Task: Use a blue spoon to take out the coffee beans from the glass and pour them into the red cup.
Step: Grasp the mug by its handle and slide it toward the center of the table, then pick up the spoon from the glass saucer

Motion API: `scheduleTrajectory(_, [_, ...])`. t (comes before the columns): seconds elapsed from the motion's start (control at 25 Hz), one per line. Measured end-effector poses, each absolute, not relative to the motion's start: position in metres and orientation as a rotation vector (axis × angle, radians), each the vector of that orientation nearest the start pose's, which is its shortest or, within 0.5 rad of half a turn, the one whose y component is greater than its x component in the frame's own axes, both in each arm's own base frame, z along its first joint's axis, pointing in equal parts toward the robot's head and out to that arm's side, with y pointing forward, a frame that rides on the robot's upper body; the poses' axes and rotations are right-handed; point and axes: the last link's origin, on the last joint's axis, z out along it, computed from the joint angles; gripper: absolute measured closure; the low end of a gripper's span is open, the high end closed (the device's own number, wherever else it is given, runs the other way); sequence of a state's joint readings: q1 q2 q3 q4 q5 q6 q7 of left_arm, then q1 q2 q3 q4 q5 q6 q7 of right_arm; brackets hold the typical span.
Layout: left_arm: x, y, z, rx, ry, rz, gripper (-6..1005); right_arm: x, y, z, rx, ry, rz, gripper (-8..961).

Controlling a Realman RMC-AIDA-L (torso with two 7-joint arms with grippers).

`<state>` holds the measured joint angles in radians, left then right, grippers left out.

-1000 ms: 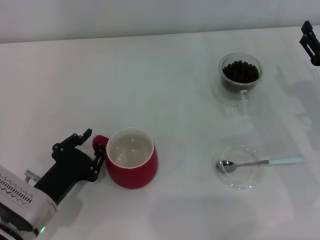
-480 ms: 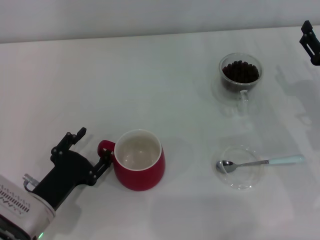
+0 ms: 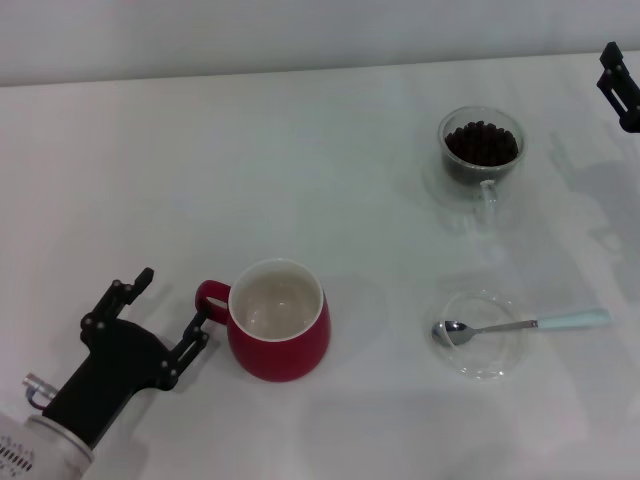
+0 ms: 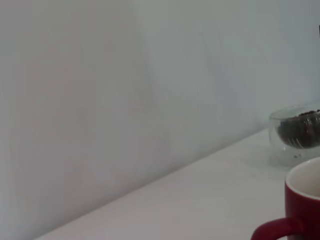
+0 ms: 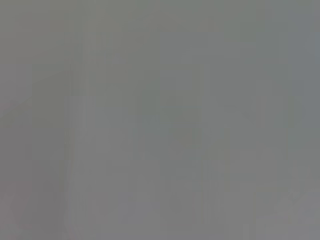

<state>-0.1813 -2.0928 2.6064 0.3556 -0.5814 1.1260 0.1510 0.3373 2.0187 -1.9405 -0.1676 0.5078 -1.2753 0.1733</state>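
Left claw (image 3: pixel 165 310) backed off, open; red cup (image 3: pixel 279 333) just beside.

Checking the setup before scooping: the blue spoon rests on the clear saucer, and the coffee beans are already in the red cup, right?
Not quite. The head view shows the coffee beans in the glass; the red cup is empty. The blue spoon does rest on the clear saucer.

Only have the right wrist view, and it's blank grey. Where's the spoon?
Observer: The pale-blue-handled metal teaspoon lies ungrasped, its bowl in the flat clear round saucer and its handle pointing to the robot's right.
Operator: And my arm?
Observer: Right end effector is at the head view's far right, beyond and right of the clear double-walled glass of dark coffee beans.
Operator: Left side?
Observer: Left end effector is open beside the handle of the squat dark red ceramic mug, which is empty.
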Motion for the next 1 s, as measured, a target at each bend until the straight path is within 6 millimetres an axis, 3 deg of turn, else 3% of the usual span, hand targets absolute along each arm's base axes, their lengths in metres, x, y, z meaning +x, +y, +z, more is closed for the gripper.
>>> scheduleTrajectory(0.48, [-0.320,0.197,-0.099,-2.044,-0.291,-0.560,258,0.355,0.309,0.034,-1.506,0.435,0.701,132])
scheduleTrajectory(0.84, [-0.329,0.175,-0.062,-1.774,-0.377,-0.693,266,0.361,0.301,0.036,-1.479,0.540,0.783,133])
scheduleTrajectory(1.0, [-0.344,0.178,-0.043,-1.632,-0.534,-0.770,270,0.370,0.287,0.041,-1.448,0.595,0.833,133])
